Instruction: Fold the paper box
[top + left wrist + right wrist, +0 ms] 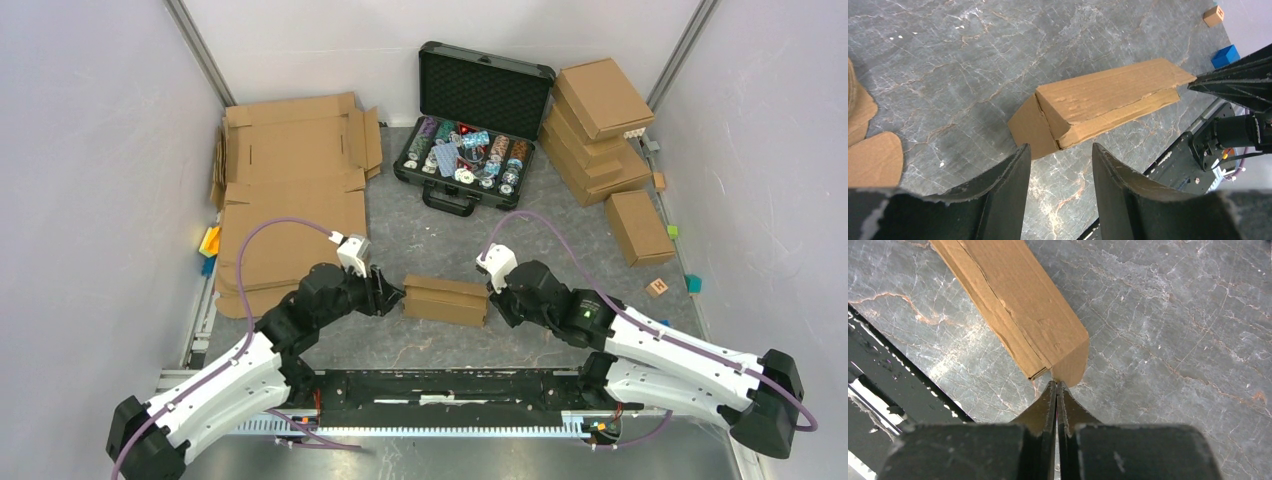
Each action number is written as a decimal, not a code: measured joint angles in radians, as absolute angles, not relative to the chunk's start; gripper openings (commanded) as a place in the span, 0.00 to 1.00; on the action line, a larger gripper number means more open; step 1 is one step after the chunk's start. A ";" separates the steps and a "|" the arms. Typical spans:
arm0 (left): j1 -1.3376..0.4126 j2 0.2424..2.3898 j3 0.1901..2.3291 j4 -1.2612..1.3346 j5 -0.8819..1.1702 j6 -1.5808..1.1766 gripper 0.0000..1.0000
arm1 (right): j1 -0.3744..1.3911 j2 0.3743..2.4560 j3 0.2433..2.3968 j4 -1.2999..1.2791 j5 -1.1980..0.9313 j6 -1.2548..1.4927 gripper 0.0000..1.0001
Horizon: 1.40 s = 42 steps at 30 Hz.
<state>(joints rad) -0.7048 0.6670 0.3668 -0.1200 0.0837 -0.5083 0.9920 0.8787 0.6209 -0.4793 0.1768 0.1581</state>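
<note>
The paper box [446, 299] stands partly folded, its end flaps still sticking out, in the middle of the grey table, a long brown cardboard shape. My left gripper [395, 295] is at its left end. In the left wrist view the gripper [1060, 145] is open, and the box's end flap [1030, 127] stands just beyond the fingertips with nothing between them. My right gripper [490, 297] is at the box's right end. Seen from the right wrist, the gripper [1056, 383] is shut, its tips against the rounded end flap [1071, 365] of the box [1018, 300], holding nothing.
An open black case [470, 150] of poker chips stands behind the box. Large flat cardboard sheets [290, 200] lie at the back left, folded boxes [595, 130] are stacked at the back right. Small blocks [693, 283] sit at the right. A black rail [450, 390] runs along the near edge.
</note>
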 measured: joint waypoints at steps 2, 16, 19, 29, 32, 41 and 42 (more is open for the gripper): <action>-0.717 0.675 0.367 -0.119 0.081 -0.508 0.53 | 0.992 0.879 0.627 -0.479 0.186 0.161 0.02; -0.818 0.761 0.385 -0.133 -0.078 -0.505 0.41 | 0.992 0.876 0.640 -0.471 0.198 0.152 0.45; -0.830 0.761 0.388 -0.132 -0.097 -0.503 0.35 | 0.992 0.867 0.629 -0.457 0.199 0.142 0.45; -0.846 0.756 0.397 -0.125 -0.120 -0.498 0.19 | 0.992 0.865 0.595 -0.421 0.222 0.110 0.47; -0.850 0.755 0.399 -0.123 -0.127 -0.497 0.16 | 0.992 0.865 0.583 -0.406 0.223 0.103 0.42; -0.866 0.755 0.399 -0.117 -0.147 -0.496 0.06 | 1.010 0.855 0.525 -0.328 0.279 0.068 0.04; -0.867 0.755 0.399 -0.117 -0.148 -0.496 0.06 | 1.013 0.850 0.520 -0.320 0.286 0.063 0.01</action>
